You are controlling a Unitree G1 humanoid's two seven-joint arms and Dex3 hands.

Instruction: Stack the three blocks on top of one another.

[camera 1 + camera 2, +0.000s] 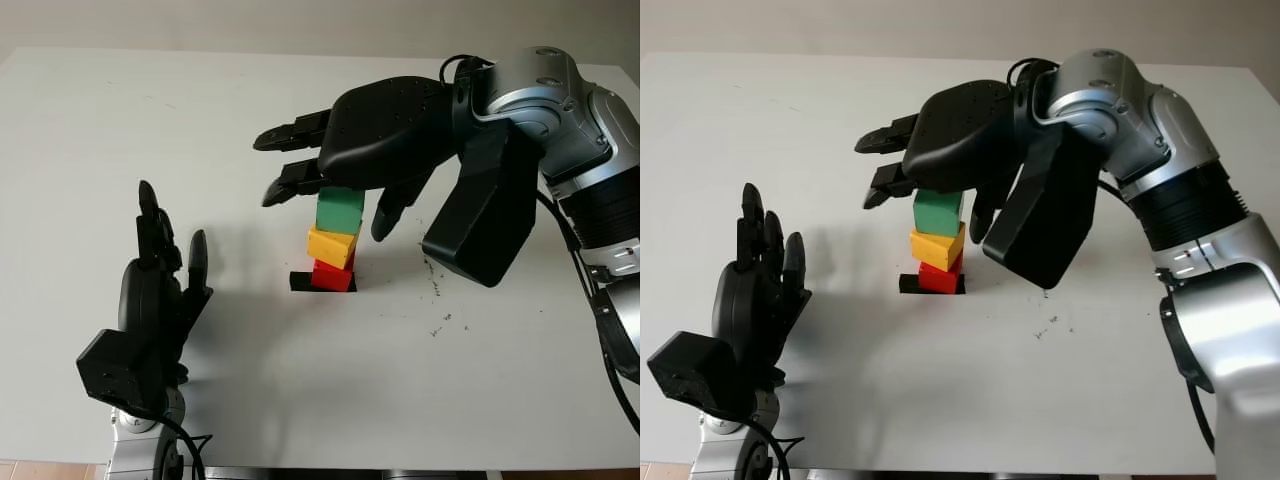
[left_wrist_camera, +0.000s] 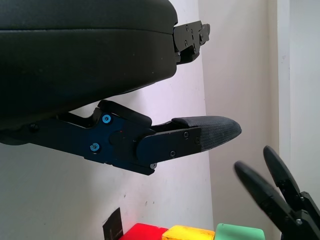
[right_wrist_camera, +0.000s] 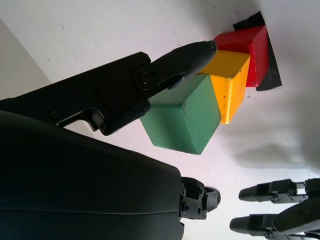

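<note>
Though stacked, three blocks [image 1: 335, 243]

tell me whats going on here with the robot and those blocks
Three blocks stand stacked on the white table: the red block at the bottom on a black mark, the yellow block skewed on it, the green block on top. The right robot hand hovers over the green block, one finger beside it, with no clear grasp. The left robot hand is open, off to the side.
</note>
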